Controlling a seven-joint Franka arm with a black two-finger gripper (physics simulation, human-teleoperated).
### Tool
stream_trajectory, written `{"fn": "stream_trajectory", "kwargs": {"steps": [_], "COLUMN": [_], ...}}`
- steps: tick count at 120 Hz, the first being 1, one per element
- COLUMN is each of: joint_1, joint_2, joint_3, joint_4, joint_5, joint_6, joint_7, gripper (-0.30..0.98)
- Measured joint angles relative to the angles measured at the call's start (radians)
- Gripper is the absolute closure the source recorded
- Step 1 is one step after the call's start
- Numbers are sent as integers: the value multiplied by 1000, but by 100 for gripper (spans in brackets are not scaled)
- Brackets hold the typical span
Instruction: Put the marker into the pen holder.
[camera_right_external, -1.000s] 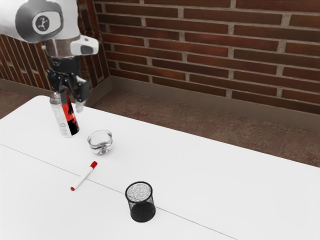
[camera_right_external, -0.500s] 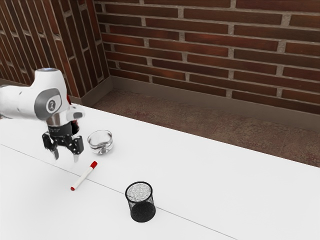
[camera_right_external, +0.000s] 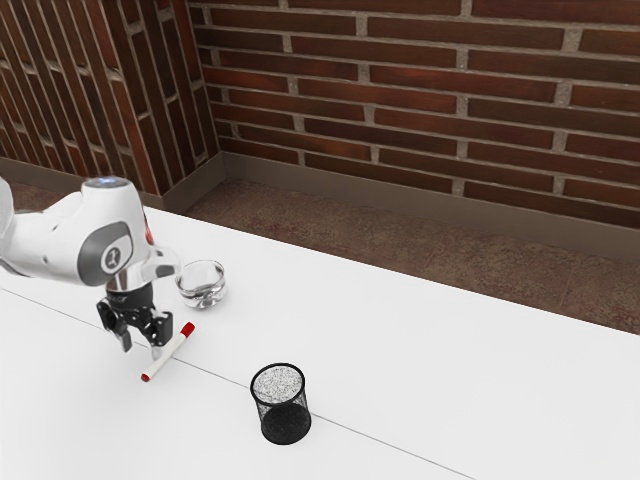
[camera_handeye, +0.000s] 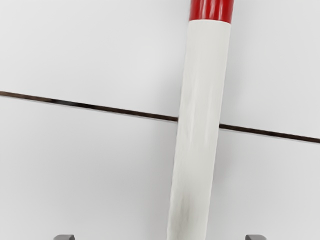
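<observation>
Jaws spread wide, one black gripper (camera_right_external: 141, 347) hovers low over one red-capped white marker (camera_right_external: 168, 354), which lies across the seam of one white table (camera_right_external: 400, 370), between the two fingertips but not gripped. Near the marker sits one clear glass bowl (camera_right_external: 202, 291); toward the exterior view's right, one black mesh pen holder (camera_right_external: 284, 415) stands upright. One red object (camera_right_external: 148, 232) peeks from behind the arm, and two brick walls (camera_right_external: 400, 80) meet beyond.

My arm (camera_right_external: 58, 240) is white and rounded, its grey patch (camera_right_external: 93, 262) bearing a round logo (camera_right_external: 113, 259); my gripper (camera_right_external: 141, 349) is black.
</observation>
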Motion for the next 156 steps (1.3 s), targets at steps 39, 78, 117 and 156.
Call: {"fn": "stream_trajectory", "kwargs": {"steps": [39,78,117,156], "joint_1": [-13,-16,-12,2], "joint_2": [19,26,38,44], "joint_3": [0,-2,-9,-21], "joint_4": [-75,-95,-96,-85], "joint_5": [-33,-50,-70,-70], "joint_6": [134,165,179,180], "joint_7": [71,121,149,164], "gripper": [29,42,55,67]}}
